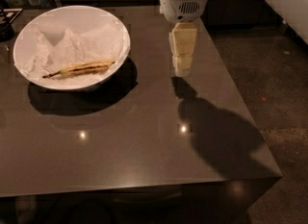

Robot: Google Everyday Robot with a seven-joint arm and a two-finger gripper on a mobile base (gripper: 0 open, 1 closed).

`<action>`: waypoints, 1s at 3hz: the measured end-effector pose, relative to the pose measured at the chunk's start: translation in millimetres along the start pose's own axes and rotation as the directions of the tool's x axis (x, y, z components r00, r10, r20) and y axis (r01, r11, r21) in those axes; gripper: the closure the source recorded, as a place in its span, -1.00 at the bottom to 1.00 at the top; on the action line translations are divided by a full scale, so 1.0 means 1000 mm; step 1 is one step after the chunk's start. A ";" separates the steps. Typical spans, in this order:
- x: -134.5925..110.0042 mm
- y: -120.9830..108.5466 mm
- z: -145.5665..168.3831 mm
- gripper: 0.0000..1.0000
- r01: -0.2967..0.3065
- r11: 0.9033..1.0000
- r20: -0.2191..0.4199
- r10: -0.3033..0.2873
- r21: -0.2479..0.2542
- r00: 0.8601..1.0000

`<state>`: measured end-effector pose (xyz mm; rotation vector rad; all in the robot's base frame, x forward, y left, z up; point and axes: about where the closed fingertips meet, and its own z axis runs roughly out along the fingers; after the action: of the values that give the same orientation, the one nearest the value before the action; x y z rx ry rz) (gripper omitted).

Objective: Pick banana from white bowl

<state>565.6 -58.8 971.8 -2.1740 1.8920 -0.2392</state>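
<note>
One dark worktop (120,151) carries a white bowl (72,15) at far left. Beside it, apart, the tool (182,70) hangs holding nothing; released or clenched, I cannot tell. The banana (86,68) lies in the bowl on paper (62,50).

Cream gripper (182,69) above the table (144,151), under white vented housing (185,2).

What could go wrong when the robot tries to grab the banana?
The tool hangs over the table, to the right of the white bowl, so reaching across it might bump the rim and push the bowl. The banana lies flat on crumpled paper, so the tool could pinch paper too, or the slim banana could slip out.
</note>
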 end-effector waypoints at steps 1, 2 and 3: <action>-0.006 -0.005 0.001 -1.00 0.007 1.000 0.010 -0.007 0.015 1.000; -0.020 -0.019 0.004 -1.00 -0.019 0.998 0.039 0.017 0.056 0.999; -0.040 -0.044 0.007 -1.00 -0.048 0.996 0.035 0.045 0.082 0.998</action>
<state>603.4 -12.9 979.1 -2.0653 1.8781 -0.2654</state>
